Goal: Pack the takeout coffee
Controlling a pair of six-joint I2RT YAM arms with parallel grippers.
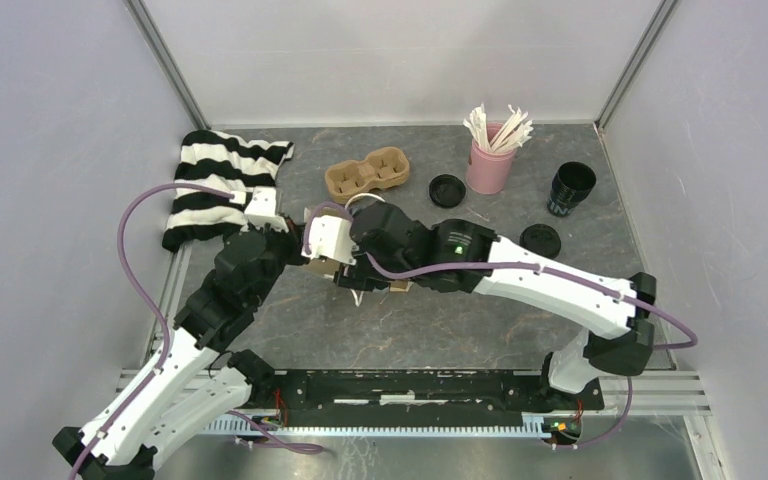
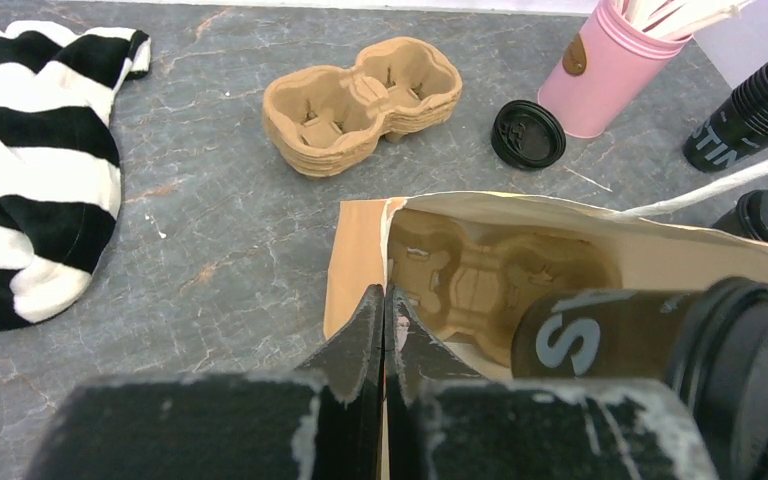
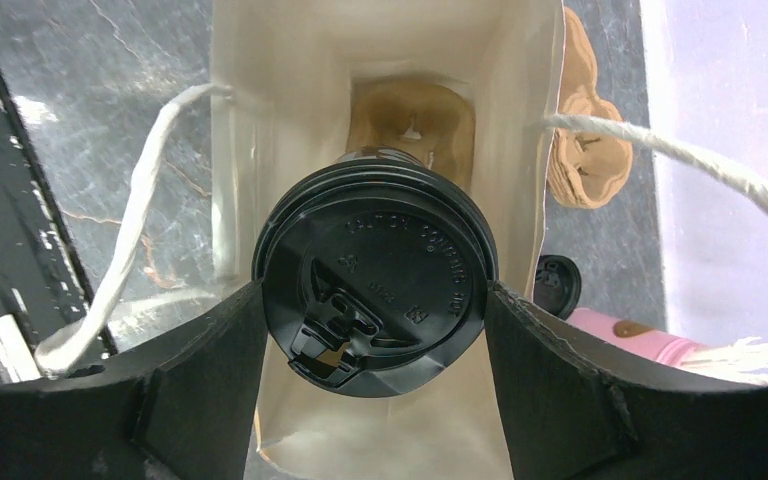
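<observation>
My right gripper (image 3: 375,315) is shut on a black lidded coffee cup (image 3: 375,280), holding it tilted well over in the open mouth of a brown paper bag (image 3: 380,440). A brown pulp carrier tray (image 3: 410,120) lies at the bottom of the bag. My left gripper (image 2: 385,300) is shut on the bag's edge (image 2: 360,250), with the held cup (image 2: 600,335) to its right. A second black cup (image 1: 570,188), without a lid, stands at the back right and shows in the left wrist view (image 2: 750,120). In the top view the arms hide most of the bag (image 1: 397,288).
Another pulp carrier tray (image 1: 367,172) sits behind the bag. Two loose black lids (image 1: 447,189) (image 1: 540,240) lie on the table. A pink cup of white sticks (image 1: 490,160) stands at the back. A black-and-white striped cloth (image 1: 220,185) lies at the left.
</observation>
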